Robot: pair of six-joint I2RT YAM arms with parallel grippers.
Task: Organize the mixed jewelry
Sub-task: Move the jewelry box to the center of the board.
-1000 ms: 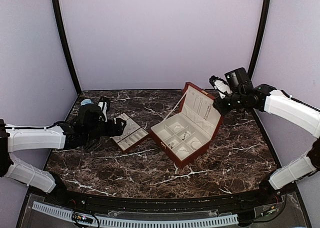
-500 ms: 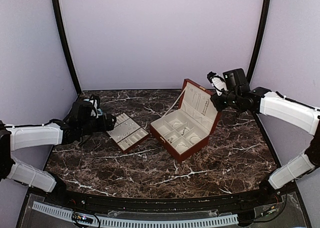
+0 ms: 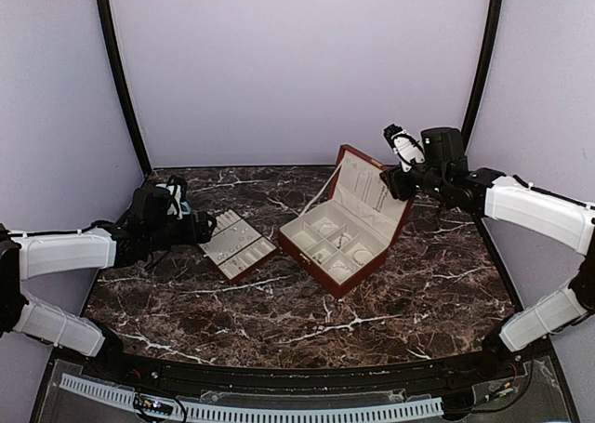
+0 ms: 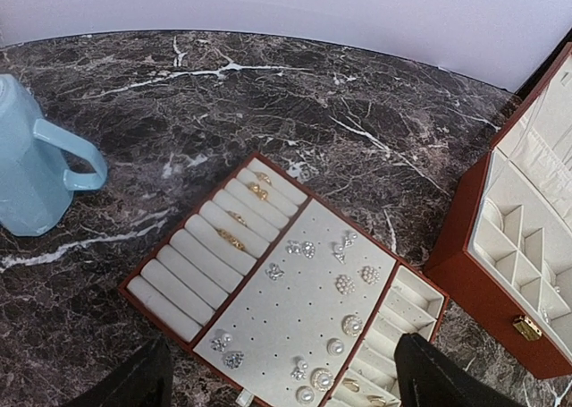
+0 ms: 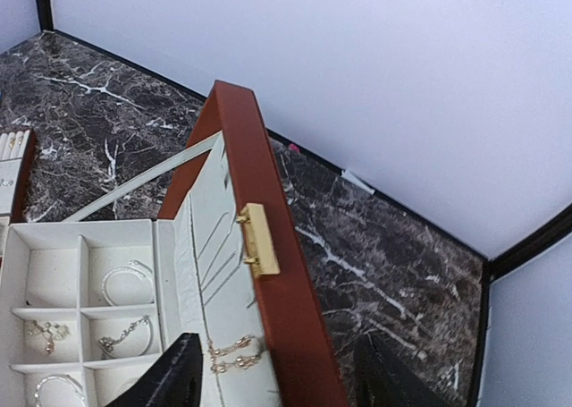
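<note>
The mixed jewelry shows as pearl and crystal earrings (image 4: pixel 345 284) pinned on the cream panel of the flat tray (image 4: pixel 277 313), with gold rings (image 4: pixel 231 239) in its rolls. Bracelets (image 5: pixel 125 282) lie in the compartments of the red-brown box (image 3: pixel 358 276). A gold chain (image 5: pixel 234 353) hangs inside its raised lid (image 5: pixel 268 237). My left gripper (image 4: pixel 286 398) hovers open just off the tray's left side, touching nothing. My right gripper (image 5: pixel 277 394) is open, one finger on each side of the lid's edge, with gaps on both sides.
A light blue cup (image 4: pixel 31 165) stands left of the tray (image 3: pixel 240 246), close beside my left wrist. The box (image 4: pixel 474 282) sits just right of the tray. Purple walls close off the marble table at the back and sides.
My right gripper has opened and let go of the lid, which now stands more upright; the box has shifted slightly left and back. My left gripper has drawn back left off the tray.
</note>
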